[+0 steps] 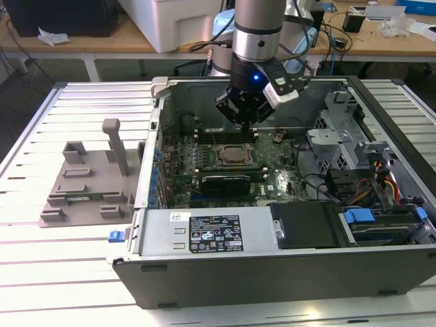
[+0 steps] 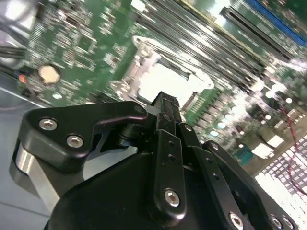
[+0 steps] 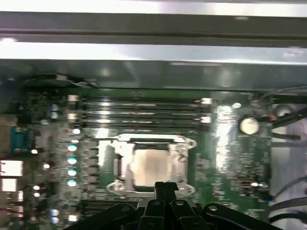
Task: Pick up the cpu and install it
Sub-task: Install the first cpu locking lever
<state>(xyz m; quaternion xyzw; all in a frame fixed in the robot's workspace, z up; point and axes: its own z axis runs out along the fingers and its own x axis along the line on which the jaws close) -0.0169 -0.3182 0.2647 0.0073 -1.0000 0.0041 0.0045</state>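
The cpu lies flat in its socket in the middle of the green motherboard, its silvery lid facing up inside the metal socket frame. Both wrist views show it too, as the pale cpu and cpu. My gripper hangs inside the open computer case, a little above the socket and toward the case's back wall. Its black fingertips are pressed together with nothing between them, and they overlap the socket's edge in both wrist views.
A grey fixture tray stands outside the case on the exterior view's left. Inside are a black expansion card, memory slots, a coin battery, a drive cage and the power supply.
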